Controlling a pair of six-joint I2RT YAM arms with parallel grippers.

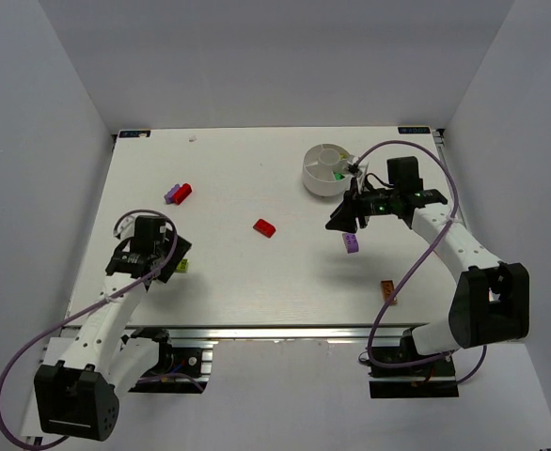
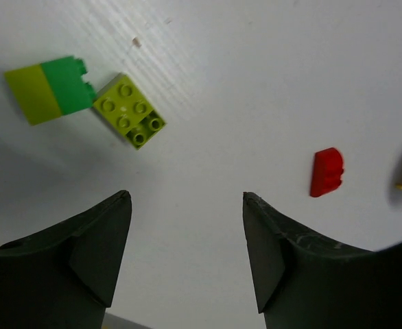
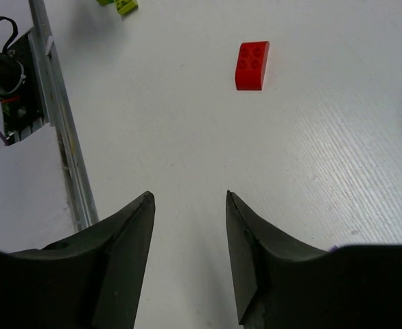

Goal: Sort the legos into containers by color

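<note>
Right gripper (image 3: pixel 191 199) is held spread and empty, just on the near side of the dish (image 1: pixel 329 169). Left gripper (image 2: pixel 187 199) is spread too, empty, well apart from the dish to its near left. Red lego (image 3: pixel 253 66) and purple lego (image 1: pixel 351 243) are seen loose, outside the dish.

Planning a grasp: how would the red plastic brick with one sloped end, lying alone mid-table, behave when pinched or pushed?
The red plastic brick looks small and moulded: probably stiff, light. It lies flat, studs up, so a push should slide it, not roll. Its smooth sloped end might slip when pinched.
</note>
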